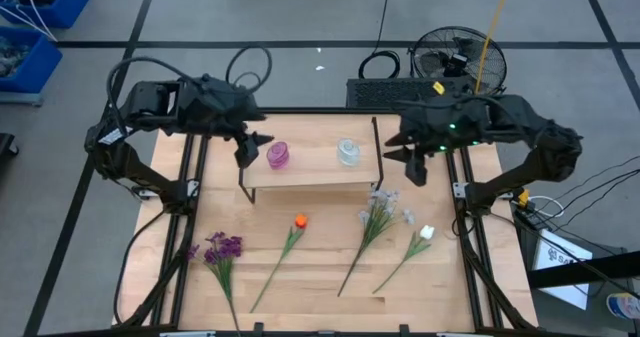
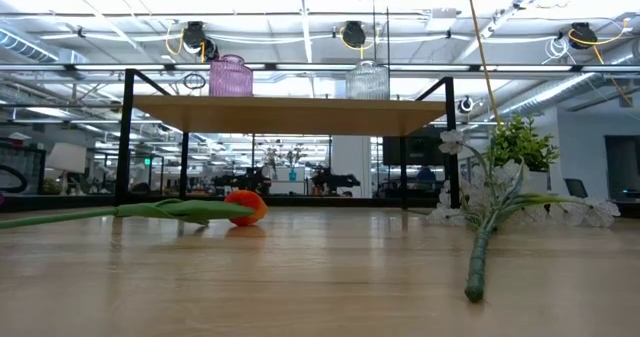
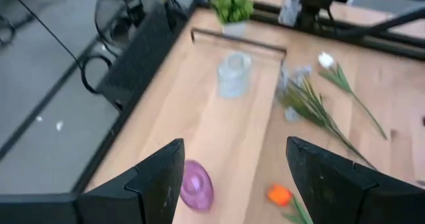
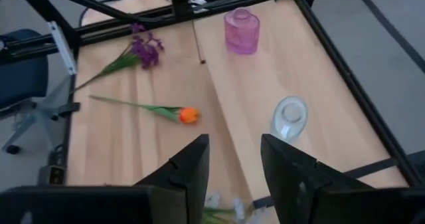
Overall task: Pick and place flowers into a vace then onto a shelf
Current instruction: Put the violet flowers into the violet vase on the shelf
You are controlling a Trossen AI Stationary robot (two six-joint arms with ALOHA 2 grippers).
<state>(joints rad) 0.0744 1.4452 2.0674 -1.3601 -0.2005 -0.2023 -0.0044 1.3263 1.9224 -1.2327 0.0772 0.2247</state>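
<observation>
Four flowers lie flat on the wooden table: a purple cluster (image 1: 222,249), an orange tulip (image 1: 299,221), a pale white-lavender spray (image 1: 378,212) and a white bud (image 1: 425,234). Behind them stands the low shelf (image 1: 310,175), with a purple vase (image 1: 278,156) and a clear glass vase (image 1: 348,153) upright on its plank. My left gripper (image 1: 245,149) hangs open above the shelf's left end. My right gripper (image 1: 415,162) hangs open above the shelf's right end. Neither has anything between its fingers.
A small leafy potted plant (image 3: 231,4) stands at the table's far right, by the shelf's end. Black frame rails (image 1: 190,207) run along the table's left and right sides. A fan (image 1: 455,57) and cables lie on the floor beyond the far edge.
</observation>
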